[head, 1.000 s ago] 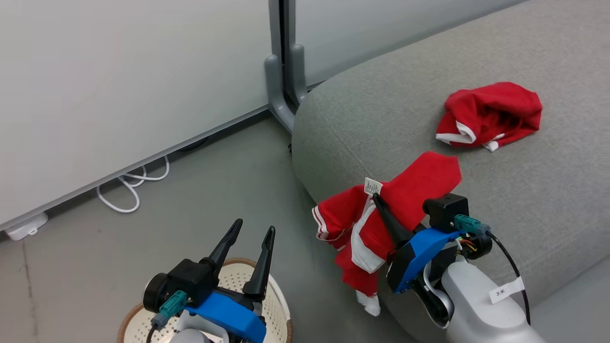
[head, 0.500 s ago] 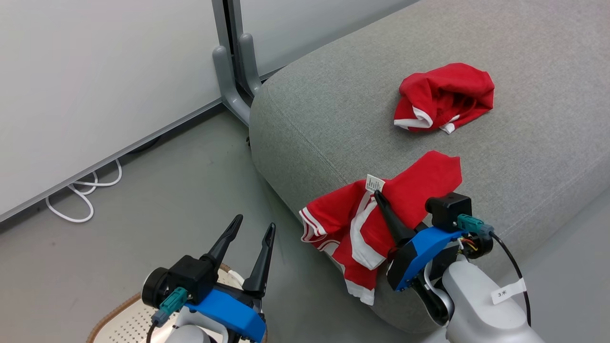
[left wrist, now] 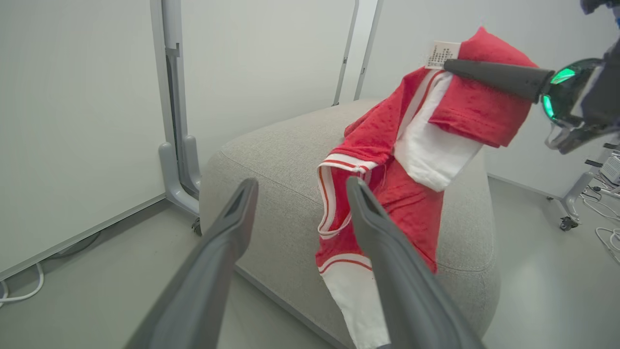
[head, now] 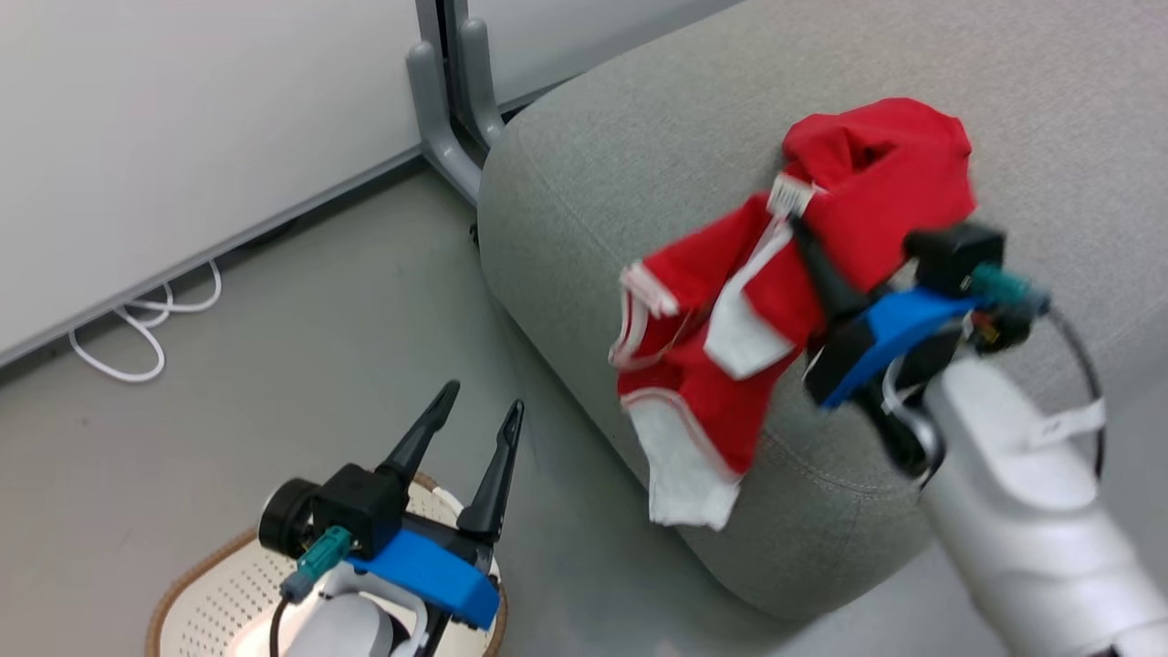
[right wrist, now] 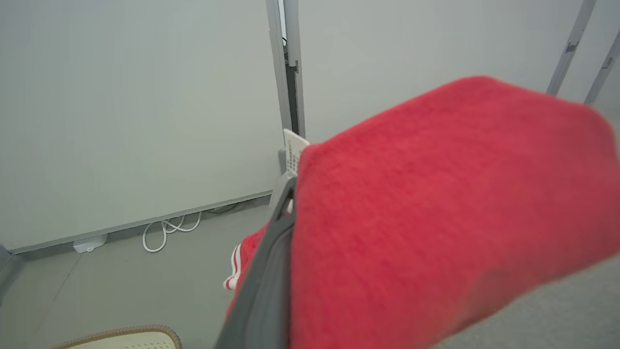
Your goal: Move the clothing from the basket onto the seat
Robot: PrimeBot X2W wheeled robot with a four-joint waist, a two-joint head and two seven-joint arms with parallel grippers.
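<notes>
right gripper [head: 796, 224] clamped shut on 1 red garment [head: 721, 365], pinched right by the white neck tag [head: 790, 193]. rest of it hangs loose off the rounded front edge of the seat [head: 639, 164], white-lined hem lowest. left gripper [head: 484, 399] spread wide with nothing in it, over the basket [head: 214, 598]. cloth looks light and floppy with 0 stiffness, so it will swing and fold on itself. not fragile. collar seam is a decent hold, doubled fabric shouldn't slip. release well over the cushion or the hanging end likely drags it off

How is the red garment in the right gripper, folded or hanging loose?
Hanging loose: the garment drapes from the shut right gripper, white hem dangling by the sofa.
</notes>
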